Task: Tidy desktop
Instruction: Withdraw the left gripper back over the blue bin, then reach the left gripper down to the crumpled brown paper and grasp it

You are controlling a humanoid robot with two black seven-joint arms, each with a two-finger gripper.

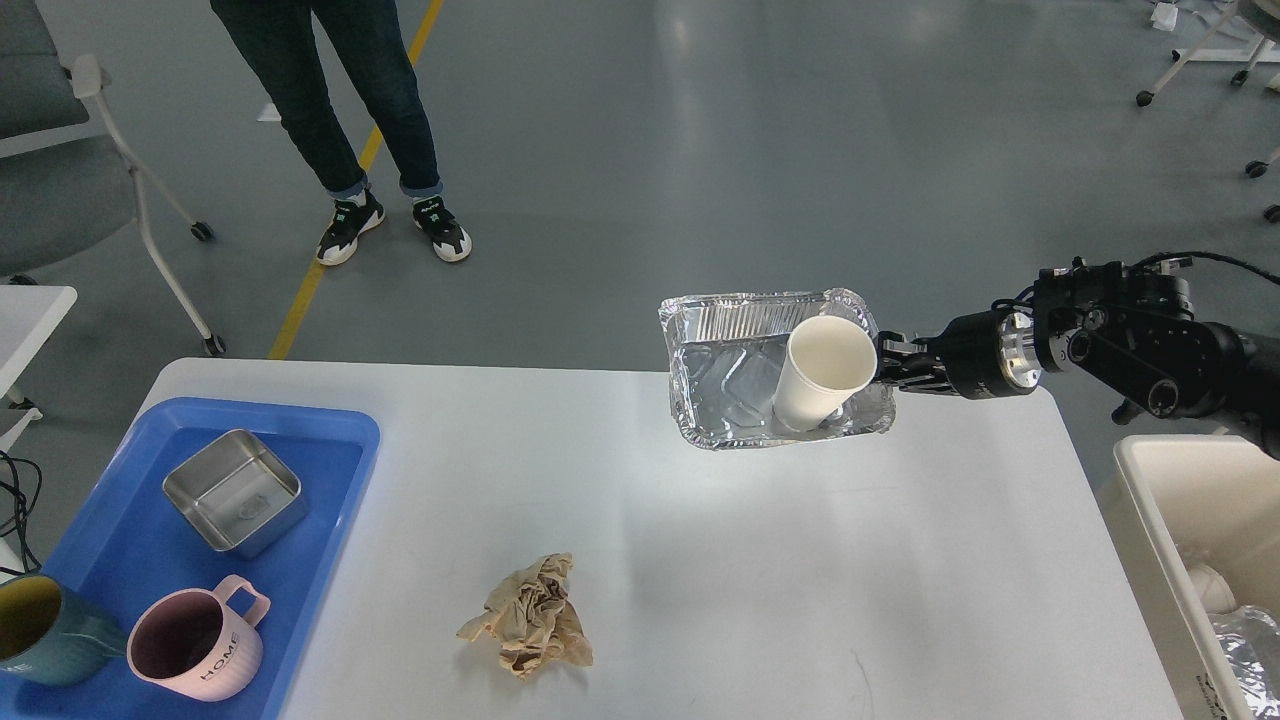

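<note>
The white desktop (pixel 700 560) fills the lower view. My right gripper (pixel 885 362) is shut on the right rim of a foil tray (pixel 730 385) and holds it tilted above the desktop's far edge. A white paper cup (pixel 820 375) leans inside the tray against its right side. A crumpled brown paper (pixel 530 620) lies on the desktop near the front middle. My left gripper is out of view.
A blue tray (pixel 110 560) at the left holds a steel box (pixel 232 492), a pink mug (pixel 195 650) and a teal mug (pixel 45 632). A white bin (pixel 1160 500) with crumpled foil stands at the right. A person (pixel 340 110) stands beyond the table.
</note>
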